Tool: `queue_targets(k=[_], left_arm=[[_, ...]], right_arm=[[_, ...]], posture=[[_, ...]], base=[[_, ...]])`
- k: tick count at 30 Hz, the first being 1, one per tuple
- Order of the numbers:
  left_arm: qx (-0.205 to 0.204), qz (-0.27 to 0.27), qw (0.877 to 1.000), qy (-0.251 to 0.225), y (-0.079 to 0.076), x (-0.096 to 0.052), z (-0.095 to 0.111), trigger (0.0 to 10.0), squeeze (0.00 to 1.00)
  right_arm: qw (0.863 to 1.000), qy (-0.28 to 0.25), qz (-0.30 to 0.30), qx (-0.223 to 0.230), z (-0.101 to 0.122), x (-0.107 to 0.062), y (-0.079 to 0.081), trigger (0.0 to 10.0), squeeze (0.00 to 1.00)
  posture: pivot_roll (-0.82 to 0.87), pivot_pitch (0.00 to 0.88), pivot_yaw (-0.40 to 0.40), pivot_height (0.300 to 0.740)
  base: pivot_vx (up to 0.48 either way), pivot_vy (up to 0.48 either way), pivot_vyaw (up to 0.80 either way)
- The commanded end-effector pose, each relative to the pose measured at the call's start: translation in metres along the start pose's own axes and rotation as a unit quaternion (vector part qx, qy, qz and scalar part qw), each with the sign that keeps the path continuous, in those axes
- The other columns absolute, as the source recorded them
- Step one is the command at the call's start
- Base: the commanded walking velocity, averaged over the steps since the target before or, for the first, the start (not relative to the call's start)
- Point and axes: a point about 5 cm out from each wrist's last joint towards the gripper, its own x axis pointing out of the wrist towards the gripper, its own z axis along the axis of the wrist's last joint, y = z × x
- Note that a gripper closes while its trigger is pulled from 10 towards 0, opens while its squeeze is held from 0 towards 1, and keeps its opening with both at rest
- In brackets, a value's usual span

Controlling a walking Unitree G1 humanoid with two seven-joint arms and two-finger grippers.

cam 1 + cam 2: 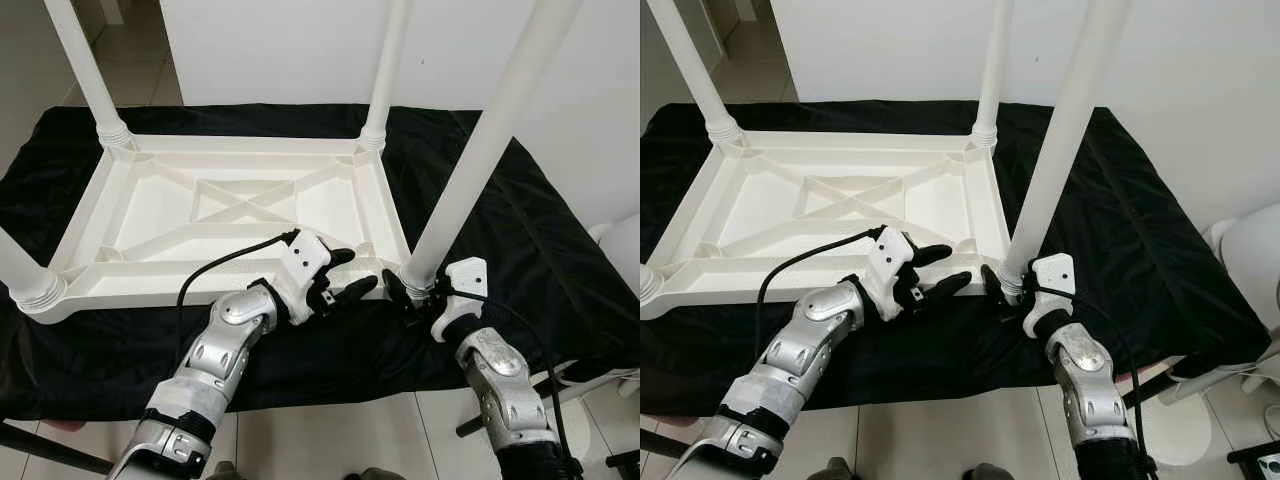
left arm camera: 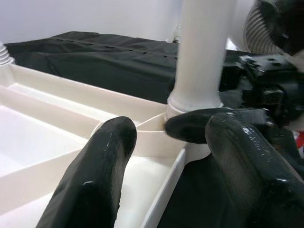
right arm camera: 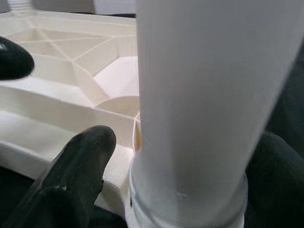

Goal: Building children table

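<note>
Left claw (image 1: 345,275) hovers released over the near rim of the upturned white table (image 1: 160,215), which lies on a black cloth (image 1: 520,260), its fingers (image 2: 102,166) spread and pointing toward the near right corner. Just right of it, the right claw (image 1: 410,290) is open around the base of the leg (image 1: 470,160) that stands in that corner socket.

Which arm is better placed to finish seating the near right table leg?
Right. The right gripper already has its fingers around the base of the table leg; the left gripper rests open at the tabletop rim beside it.
</note>
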Motion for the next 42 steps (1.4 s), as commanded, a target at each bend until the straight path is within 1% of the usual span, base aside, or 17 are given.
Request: queue_targets(k=[1, 2, 5, 12, 13, 14, 15, 25, 26, 27, 28, 31, 35, 36, 39, 40, 42], left_arm=[[0.004, -0.039, 0.999, 0.005, -0.004, 0.001, 0.001, 10.0, 0.0], [0.005, -0.041, 0.999, 0.006, -0.004, 0.001, 0.001, 10.0, 0.0], [0.006, -0.042, 0.999, 0.006, -0.005, 0.001, 0.002, 10.0, 0.0], [0.003, -0.048, 0.999, 0.009, -0.007, -0.001, 0.001, 10.0, 0.0], [0.0, -0.056, 0.998, 0.013, -0.009, -0.001, 0.0, 10.0, 0.0], [0.0, -0.066, 0.998, 0.017, -0.011, -0.002, -0.001, 10.0, 0.0], [0.003, -0.078, 0.997, 0.024, -0.014, -0.003, -0.002, 10.0, 0.0], [0.005, -0.084, 0.996, 0.029, -0.016, -0.002, -0.003, 10.0, 0.0], [0.005, -0.083, 0.996, 0.029, -0.016, -0.002, -0.003, 10.0, 0.0], [0.005, -0.083, 0.996, 0.029, -0.016, -0.002, -0.003, 10.0, 0.0], [0.005, -0.083, 0.996, 0.029, -0.016, -0.002, -0.003, 10.0, 0.0], [0.005, -0.082, 0.996, 0.031, -0.016, -0.003, -0.003, 10.0, 0.0], [0.005, -0.082, 0.996, 0.032, -0.017, -0.003, -0.003, 10.0, 0.0], [0.005, -0.082, 0.996, 0.032, -0.017, -0.003, -0.003, 10.0, 0.0], [0.006, -0.081, 0.996, 0.031, -0.016, -0.001, -0.003, 10.0, 0.0], [0.006, -0.081, 0.996, 0.031, -0.016, -0.001, -0.003, 10.0, 0.0], [0.006, -0.081, 0.996, 0.031, -0.016, -0.002, -0.003, 10.0, 0.0]], right_arm=[[0.999, -0.001, 0.038, -0.001, 0.002, 0.008, 0.006, 10.0, 0.0], [0.999, 0.001, 0.054, -0.006, 0.003, 0.012, 0.005, 10.0, 0.0], [0.998, 0.003, 0.068, -0.016, 0.006, 0.017, 0.002, 10.0, 0.0], [0.997, 0.0, 0.077, -0.03, 0.01, 0.018, -0.008, 10.0, 0.0], [0.996, 0.0, 0.079, -0.033, 0.01, 0.017, -0.012, 5.8, 0.0], [0.996, 0.001, 0.081, -0.036, 0.011, 0.017, -0.015, 2.2, 0.0], [0.996, 0.003, 0.082, -0.034, 0.01, 0.015, -0.017, 0.0, 0.0], [0.996, 0.007, 0.082, -0.017, 0.004, 0.009, -0.015, 0.0, 0.0], [0.997, 0.006, 0.07, -0.012, 0.002, 0.009, -0.013, 4.2, 0.0], [0.998, 0.006, 0.064, -0.01, 0.001, 0.008, -0.012, 4.2, 0.0], [0.999, 0.008, 0.052, -0.002, 0.0, 0.009, -0.012, 10.0, 0.0], [0.999, 0.031, 0.013, -0.001, -0.005, 0.012, -0.012, 10.0, 0.0], [0.999, 0.042, -0.006, -0.006, -0.007, 0.014, -0.012, 10.0, 0.0], [0.999, 0.045, -0.019, -0.003, -0.008, 0.014, -0.013, 10.0, 0.0], [0.995, 0.039, -0.09, 0.019, -0.004, 0.02, -0.006, 10.0, 0.0], [0.995, 0.039, -0.09, 0.019, -0.004, 0.02, -0.006, 10.0, 0.0], [0.992, 0.04, -0.118, 0.029, -0.002, 0.022, -0.004, 10.0, 0.0]], posture=[[0.01, 0.0, -0.012, 0.74], [0.02, 0.0, -0.014, 0.74], [0.02, 0.0, -0.015, 0.74], [0.02, 0.0, -0.013, 0.74], [0.01, 0.0, -0.011, 0.74], [0.01, 0.0, -0.011, 0.74], [0.01, 0.0, -0.01, 0.74], [0.01, 0.0, -0.011, 0.74], [0.01, 0.0, -0.013, 0.74], [0.01, 0.0, -0.014, 0.74], [0.01, 0.0, -0.015, 0.74], [0.01, 0.0, -0.017, 0.74], [0.01, 0.0, -0.018, 0.74], [0.01, 0.0, -0.018, 0.74], [0.01, 0.0, -0.019, 0.74], [0.01, 0.0, -0.019, 0.74], [0.01, 0.0, -0.019, 0.74]], base=[[0.0, 0.0, 0.0], [0.0, 0.0, 0.0], [0.0, 0.0, 0.0], [0.0, 0.0, 0.0], [0.0, 0.0, 0.0], [0.0, 0.0, 0.0], [0.0, 0.0, 0.0], [0.0, 0.0, 0.0], [0.0, 0.0, 0.0], [0.0, 0.0, 0.0], [0.0, 0.0, 0.0], [0.0, 0.0, 0.0], [0.0, 0.0, 0.0], [0.0, 0.0, 0.0], [0.0, 0.0, 0.0], [0.0, 0.0, 0.0], [0.0, 0.0, 0.0]])
